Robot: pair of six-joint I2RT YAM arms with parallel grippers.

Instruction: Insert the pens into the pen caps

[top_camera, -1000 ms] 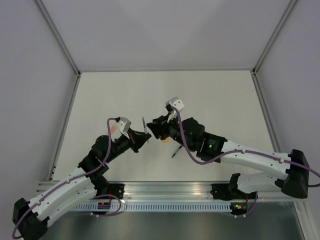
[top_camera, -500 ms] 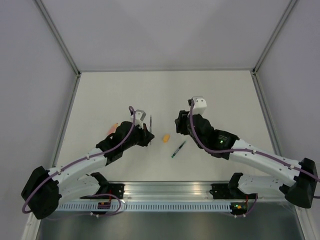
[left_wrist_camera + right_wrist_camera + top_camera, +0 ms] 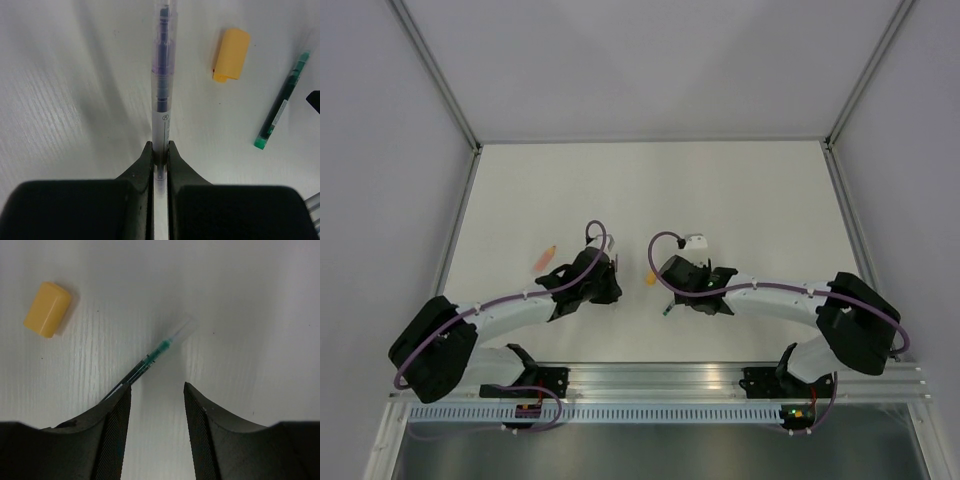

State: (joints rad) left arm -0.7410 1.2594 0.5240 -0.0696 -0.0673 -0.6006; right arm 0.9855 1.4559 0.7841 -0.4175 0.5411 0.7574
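Left gripper (image 3: 160, 150) is pinching the clear-barrelled pen with the dark purple core (image 3: 161, 90), jaws pressed onto its barrel. The stubby orange plastic cap (image 3: 231, 55) is lying near it on the white table (image 3: 60, 100). Right gripper (image 3: 156, 390) is hovering, jaws spread, over the slim green-tipped pen (image 3: 145, 365), which is lying flat. Looks like the pick-up step: next, it needs to be lowering to straddle that barrel, then closing.

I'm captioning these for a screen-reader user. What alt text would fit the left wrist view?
The left gripper is shut on a clear pen with a dark purple core, which points straight away over the white table. An orange cap lies up to the right of it, and a green pen lies slanted near the right edge.
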